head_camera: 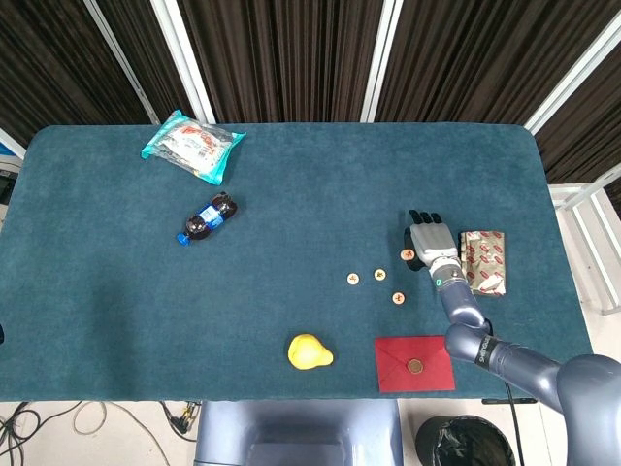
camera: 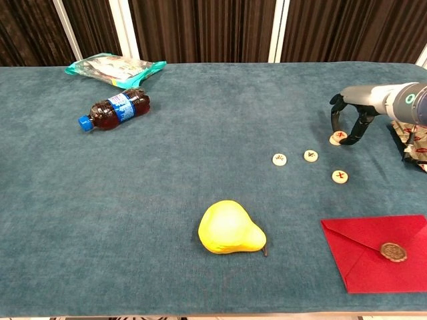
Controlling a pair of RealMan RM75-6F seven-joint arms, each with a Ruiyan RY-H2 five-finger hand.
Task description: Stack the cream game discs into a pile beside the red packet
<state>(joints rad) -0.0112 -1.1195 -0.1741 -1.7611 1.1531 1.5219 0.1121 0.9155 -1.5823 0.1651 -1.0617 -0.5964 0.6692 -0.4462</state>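
Note:
Four cream discs with red marks lie on the blue table, and a fifth is in my right hand. Three sit in a loose group: one disc [camera: 279,159] [head_camera: 353,280], a second [camera: 310,155] [head_camera: 379,276] and a third [camera: 340,176] [head_camera: 398,298]. The fourth disc [camera: 337,139] [head_camera: 408,254] lies flat further back right. My right hand [camera: 350,117] [head_camera: 425,241] arches over it, thumb on one side and fingers on the other, tips down at the cloth. The red packet [camera: 373,252] [head_camera: 414,363], an envelope with a gold seal, lies at the front right. My left hand is out of sight.
A yellow pear [camera: 230,228] lies at the front centre. A cola bottle [camera: 115,110] and a teal snack bag [camera: 115,69] are at the back left. A red-and-gold patterned pack [head_camera: 483,260] sits just right of my right hand.

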